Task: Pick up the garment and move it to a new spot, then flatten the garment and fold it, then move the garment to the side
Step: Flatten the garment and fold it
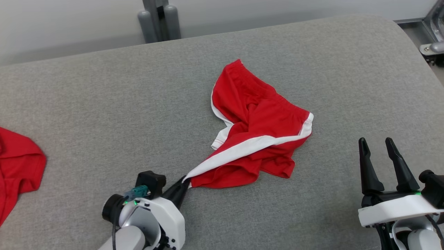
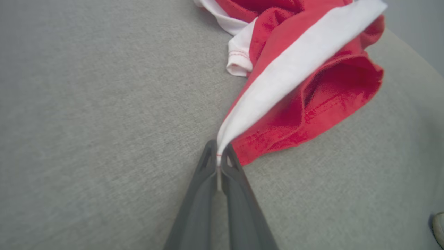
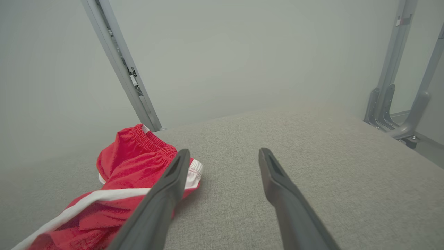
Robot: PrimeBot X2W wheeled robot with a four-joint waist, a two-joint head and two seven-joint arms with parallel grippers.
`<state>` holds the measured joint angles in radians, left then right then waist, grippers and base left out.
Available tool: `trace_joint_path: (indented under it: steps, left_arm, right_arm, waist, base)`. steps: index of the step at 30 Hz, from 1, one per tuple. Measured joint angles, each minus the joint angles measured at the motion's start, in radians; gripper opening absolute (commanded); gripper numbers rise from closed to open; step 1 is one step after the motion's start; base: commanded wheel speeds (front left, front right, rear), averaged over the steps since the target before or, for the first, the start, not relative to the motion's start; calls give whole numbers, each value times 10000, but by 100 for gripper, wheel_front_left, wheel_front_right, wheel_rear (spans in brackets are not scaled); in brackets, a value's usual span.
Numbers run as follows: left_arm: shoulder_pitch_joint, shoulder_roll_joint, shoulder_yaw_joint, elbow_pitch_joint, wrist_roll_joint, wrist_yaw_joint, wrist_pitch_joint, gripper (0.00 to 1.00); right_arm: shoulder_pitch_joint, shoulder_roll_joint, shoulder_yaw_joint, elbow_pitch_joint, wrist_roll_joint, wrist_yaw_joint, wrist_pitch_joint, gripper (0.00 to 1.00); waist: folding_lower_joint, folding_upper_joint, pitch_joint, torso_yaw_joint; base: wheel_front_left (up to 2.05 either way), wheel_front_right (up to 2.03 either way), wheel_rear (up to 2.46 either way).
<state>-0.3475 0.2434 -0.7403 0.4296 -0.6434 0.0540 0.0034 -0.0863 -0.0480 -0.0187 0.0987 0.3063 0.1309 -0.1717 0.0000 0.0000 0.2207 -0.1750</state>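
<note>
Two dark fingers of the left gripper (image 1: pixel 185 183) are pinched together on the tip of the white side stripe (image 2: pixel 295 66) at the near corner of the crumpled red fabric shorts (image 1: pixel 256 118). From that pinch the stripe is drawn in a taut line up into the heap. The rest of the shorts is bunched on the grey woven tabletop (image 1: pixel 104 104), around its middle, with the elastic waistband at the far side. The right gripper (image 1: pixel 375 142) is held with its fingers spread apart and nothing between them, near the shorts on their right, not touching. A second red cloth (image 1: pixel 17 166) is seen at the table's left edge, well apart. By this evidence only the first grasp has been made. Lifting, moving to a new spot, flattening, folding and setting aside are all judged to be left.
</note>
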Motion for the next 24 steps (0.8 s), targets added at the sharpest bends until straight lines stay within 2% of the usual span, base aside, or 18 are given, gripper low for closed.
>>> trace_joint_path:
  steps: [8, 12, 13, 14, 15, 16, 24]
  left_arm:
    - [421, 1375, 938, -1325, -178, 840, -33, 0]
    - [498, 1703, 1149, -1781, -257, 1012, 102, 0]
    - [507, 1720, 1225, -1862, -268, 1083, 92, 29]
    - [507, 1739, 1283, -1908, -336, 1133, 144, 63]
    - [517, 1751, 1313, -1908, -410, 1156, 215, 63]
    - [537, 1756, 1373, -1916, -453, 1216, 209, 100]
    - [1048, 1850, 1858, -2148, -874, 1553, -77, 100]
  right_arm:
    - [-225, 2, -190, 92, -123, 0, 121, 100]
    - [-358, 2, -198, 192, -153, 0, 132, 100]
    - [-376, 2, -194, 211, -153, 0, 132, 100]
    - [-387, 2, -184, 236, -153, 0, 130, 100]
    - [-391, 0, -173, 268, -153, 0, 130, 100]
    - [-400, 0, -153, 301, -153, 0, 132, 100]
    - [-417, 0, -347, 408, -278, 0, 142, 100]
  waist:
    - [0, 0, -134, 952]
    - [0, 0, -187, 1169]
    - [1, 0, -195, 1193]
    - [0, 0, -204, 1208]
    - [0, 0, -212, 1211]
    - [0, 0, -219, 1205]
    - [0, 0, -411, 1137]
  base:
    - [0, 0, 0]
    - [0, 0, 0]
    - [0, 0, 0]
    - [0, 0, 0]
    - [0, 0, 0]
    - [0, 0, 0]
    - [0, 0, 0]
